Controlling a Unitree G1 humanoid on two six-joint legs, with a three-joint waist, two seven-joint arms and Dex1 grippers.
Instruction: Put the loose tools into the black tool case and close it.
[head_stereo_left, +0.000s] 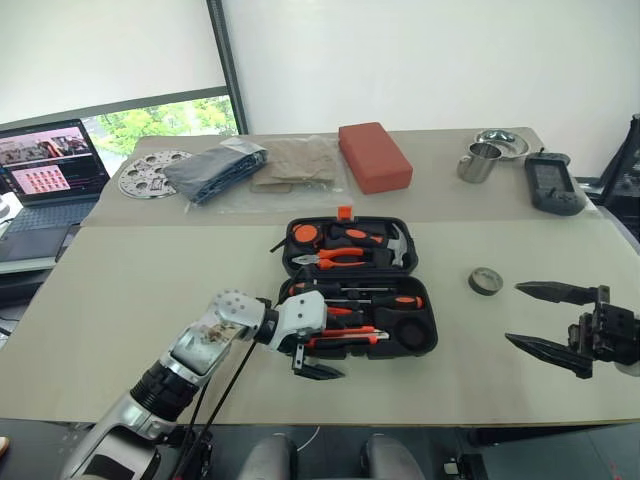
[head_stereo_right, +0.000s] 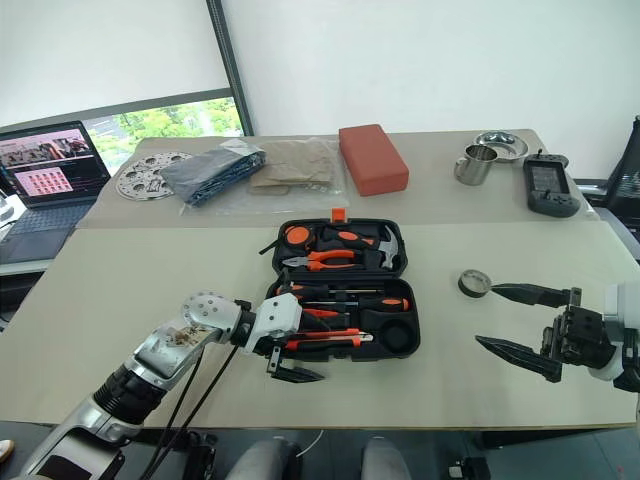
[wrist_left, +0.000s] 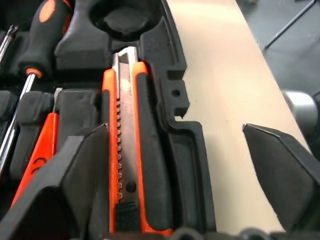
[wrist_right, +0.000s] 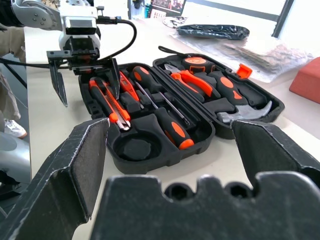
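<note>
At frame centre, utility knife (wrist_left: 127, 150) sits in black tool case (head_stereo_left: 420, 340) recess; left gripper (head_stereo_left: 312, 364) fingers wide above it, right gripper (head_stereo_left: 545, 320) wide, idle.

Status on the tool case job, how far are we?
Done: the utility knife and screwdrivers lie in their recesses in the black tool case. In hand: nothing; the left gripper hovers with jaws open at the case's near edge, and the right gripper is open too. Left: the roll of tape lies loose right of the open case; put it in the empty round recess, then close the case.

Open black tool case (head_stereo_right: 345, 290), left claw (head_stereo_right: 285, 368) spread beside it
</note>
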